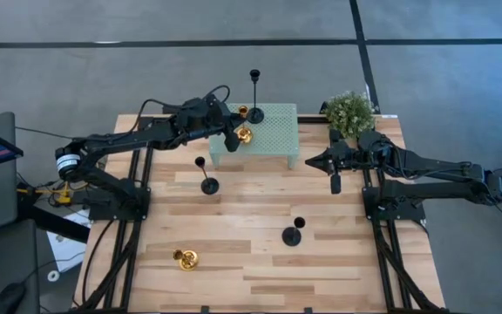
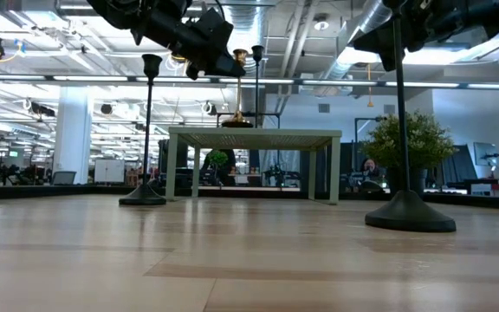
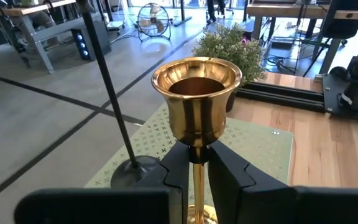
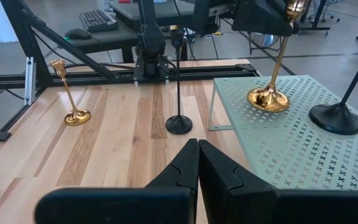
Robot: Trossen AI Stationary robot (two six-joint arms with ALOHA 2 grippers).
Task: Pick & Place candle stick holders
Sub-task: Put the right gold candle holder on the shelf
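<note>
My left gripper [image 1: 236, 133] is over the left part of the pale green perforated stand [image 1: 273, 139], shut on a shiny gold candle holder [image 3: 196, 102]. A tall black holder [image 1: 255, 113] stands by its round base on the stand's far side. Two more black holders stand on the wooden table, one at left centre [image 1: 209, 185] and one near centre [image 1: 292, 235]. A second gold holder [image 1: 186, 258] stands near the table's front left. My right gripper [image 1: 335, 184] is shut and empty, to the right of the stand. My left gripper pinches the gold holder's thin stem [image 3: 197, 171], just under the cup, between its two fingers. The fingers come slanting from the table's left. The holder is upright, cup up; its round base [image 4: 269, 99] is on the stand's top or just above it, which I cannot tell.
A small green bushy plant [image 1: 349, 112] stands at the table's far right corner beside the stand. Bare wood lies between the stand and the table's front edge, around the standing holders. The black arm frames run down both sides of the table.
</note>
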